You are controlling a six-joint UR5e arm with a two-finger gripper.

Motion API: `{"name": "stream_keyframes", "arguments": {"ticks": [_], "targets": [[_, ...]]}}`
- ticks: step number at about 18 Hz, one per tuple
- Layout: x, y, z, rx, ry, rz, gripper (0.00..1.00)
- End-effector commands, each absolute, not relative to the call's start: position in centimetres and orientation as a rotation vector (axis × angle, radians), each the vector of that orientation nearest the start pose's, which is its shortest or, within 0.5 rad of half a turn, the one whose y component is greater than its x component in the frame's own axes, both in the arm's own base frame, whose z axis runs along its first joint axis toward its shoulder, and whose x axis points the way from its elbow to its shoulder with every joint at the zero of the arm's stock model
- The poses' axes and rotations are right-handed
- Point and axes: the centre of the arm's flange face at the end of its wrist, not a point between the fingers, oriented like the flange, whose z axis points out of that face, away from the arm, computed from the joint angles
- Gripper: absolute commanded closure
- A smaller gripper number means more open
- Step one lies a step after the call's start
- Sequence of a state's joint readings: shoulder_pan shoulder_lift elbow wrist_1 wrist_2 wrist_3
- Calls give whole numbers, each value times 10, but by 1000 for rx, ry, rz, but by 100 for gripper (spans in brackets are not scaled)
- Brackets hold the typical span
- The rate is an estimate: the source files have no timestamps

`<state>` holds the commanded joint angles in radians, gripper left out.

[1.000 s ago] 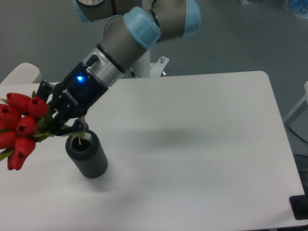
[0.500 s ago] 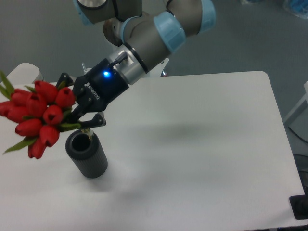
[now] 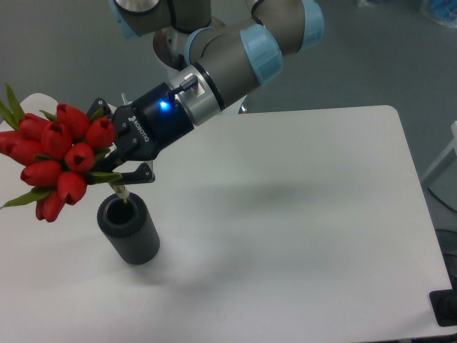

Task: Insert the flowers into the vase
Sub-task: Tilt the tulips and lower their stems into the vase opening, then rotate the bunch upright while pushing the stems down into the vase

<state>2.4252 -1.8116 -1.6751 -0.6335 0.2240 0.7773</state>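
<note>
The flowers (image 3: 58, 158) are a bunch of red tulip buds with green leaves, held tilted to the left at the table's left side. My gripper (image 3: 118, 153) is shut on the bunch just below the buds. The pale stem ends (image 3: 123, 195) point down at the mouth of the vase (image 3: 129, 229), at its rim. The vase is a dark grey ribbed cylinder standing upright on the white table (image 3: 285, 214), just below my gripper.
The table runs on past the picture's left edge and the buds are above the table. A dark object (image 3: 444, 307) sits at the table's bottom right corner. The arm's base mount (image 3: 177, 38) stands behind the table's far edge.
My gripper has swung up and to the right, turning the bunch from lying sideways toward upright. The stem ends have risen to the vase's mouth. The vase has not moved.
</note>
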Motion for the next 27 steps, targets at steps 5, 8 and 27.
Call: {"name": "stream_keyframes", "arguments": {"ticks": [5, 8, 27], "targets": [[-272, 548, 468, -1690, 442, -554, 78], [-270, 546, 460, -1692, 431, -570, 77], [-254, 546, 405, -1696, 469, -591, 76]]}}
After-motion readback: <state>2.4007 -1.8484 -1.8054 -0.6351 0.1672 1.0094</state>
